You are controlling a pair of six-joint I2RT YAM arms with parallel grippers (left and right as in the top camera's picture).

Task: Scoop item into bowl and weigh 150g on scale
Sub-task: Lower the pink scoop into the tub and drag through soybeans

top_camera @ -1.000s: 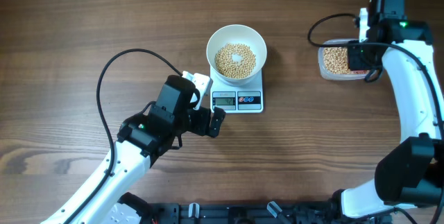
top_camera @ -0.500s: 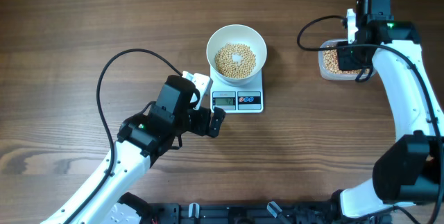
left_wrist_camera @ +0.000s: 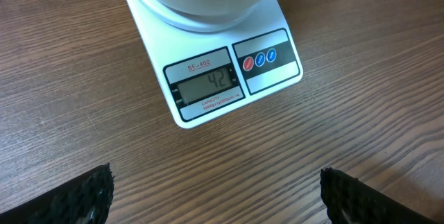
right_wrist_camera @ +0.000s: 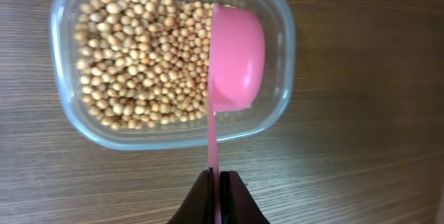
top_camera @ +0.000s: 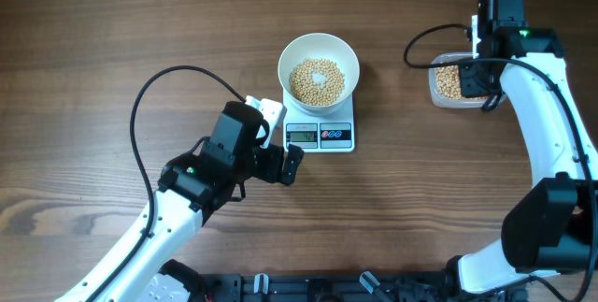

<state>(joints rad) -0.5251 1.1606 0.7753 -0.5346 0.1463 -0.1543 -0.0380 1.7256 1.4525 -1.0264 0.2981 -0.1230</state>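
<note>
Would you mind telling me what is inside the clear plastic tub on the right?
Tan beans lie in the tub, and a pink scoop, held by the right gripper, is at its right side. Whatever lies beneath the scoop is covered.

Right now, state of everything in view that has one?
Scale: on, reads 42.
Bowl: on scale, partly filled with beans.
Tub: lidless, beans inside.
Scoop: empty, over tub.
Left end effector: open, empty.
Right end effector: shut on scoop handle.
</note>
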